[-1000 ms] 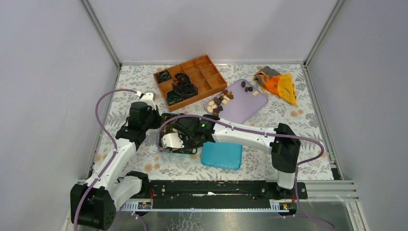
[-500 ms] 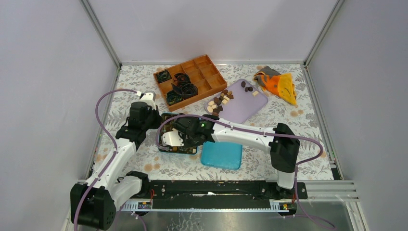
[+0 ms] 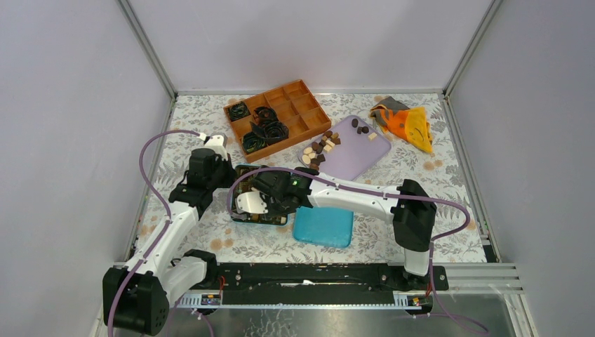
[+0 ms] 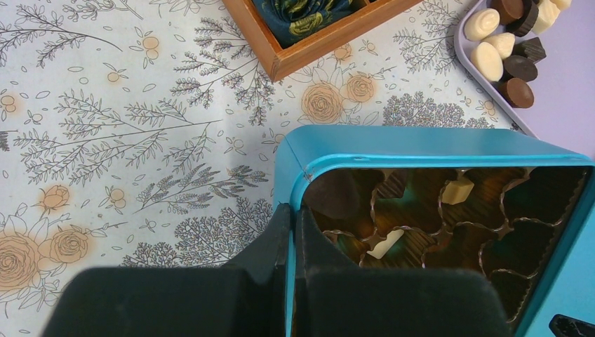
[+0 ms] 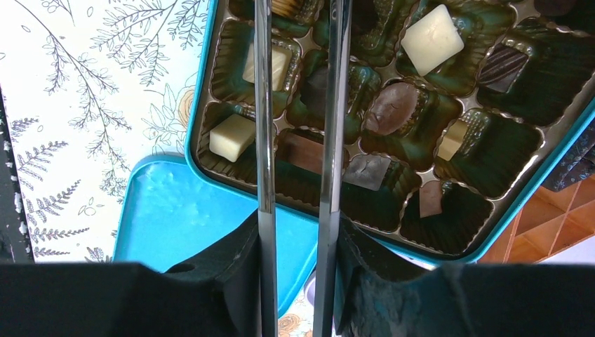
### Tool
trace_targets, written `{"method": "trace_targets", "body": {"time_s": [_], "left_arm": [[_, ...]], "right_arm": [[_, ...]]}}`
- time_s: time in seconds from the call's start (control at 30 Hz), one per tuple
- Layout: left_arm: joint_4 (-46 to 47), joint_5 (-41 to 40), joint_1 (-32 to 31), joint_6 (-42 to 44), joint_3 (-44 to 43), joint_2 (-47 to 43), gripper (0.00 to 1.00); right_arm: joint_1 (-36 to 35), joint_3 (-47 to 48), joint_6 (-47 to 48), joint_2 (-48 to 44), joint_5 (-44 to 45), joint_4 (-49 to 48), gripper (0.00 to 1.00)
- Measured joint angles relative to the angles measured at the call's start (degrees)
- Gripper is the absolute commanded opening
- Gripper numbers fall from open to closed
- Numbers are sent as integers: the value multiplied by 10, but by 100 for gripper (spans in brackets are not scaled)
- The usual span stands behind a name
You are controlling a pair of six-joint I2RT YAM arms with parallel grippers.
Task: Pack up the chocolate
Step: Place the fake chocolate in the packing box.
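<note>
Chocolate (image 3: 319, 149) waits on the purple tray (image 3: 361, 153); some already sits in the tin (image 4: 421, 144).
Left gripper (image 4: 291, 232) clamps the tin's wall; right gripper (image 5: 298, 14) hangs slightly parted, hold unclear. Pieces look light, slick and brittle: pinch their sides gently.

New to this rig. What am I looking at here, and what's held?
Two white robot arms, each with a two-finger gripper. The wide picture is from a fixed camera above and behind them; the other two are from wrist cameras. On the flowered table: a wooden box with black paper cups, a lilac tray of loose chocolate, a cloth, a teal lid, a partly filled teal tin. The left gripper is clamped on the tin's wall. The right gripper hangs over the tin, thin fingers slightly apart; whether they hold a piece is unclear.
</note>
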State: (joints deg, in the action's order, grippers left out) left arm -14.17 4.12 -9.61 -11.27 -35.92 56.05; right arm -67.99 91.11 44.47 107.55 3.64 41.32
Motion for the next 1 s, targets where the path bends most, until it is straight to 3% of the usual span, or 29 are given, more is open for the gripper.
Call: {"method": "trace_targets", "body": {"time_s": [0.53, 1.0], "left_arm": [[0, 0, 0, 0, 0, 2, 0], [-10, -1, 0, 0, -6, 6, 0]], "right_arm": [[0, 0, -2, -9, -19, 9, 31], [22, -51, 39, -127, -104, 62, 26]]}}
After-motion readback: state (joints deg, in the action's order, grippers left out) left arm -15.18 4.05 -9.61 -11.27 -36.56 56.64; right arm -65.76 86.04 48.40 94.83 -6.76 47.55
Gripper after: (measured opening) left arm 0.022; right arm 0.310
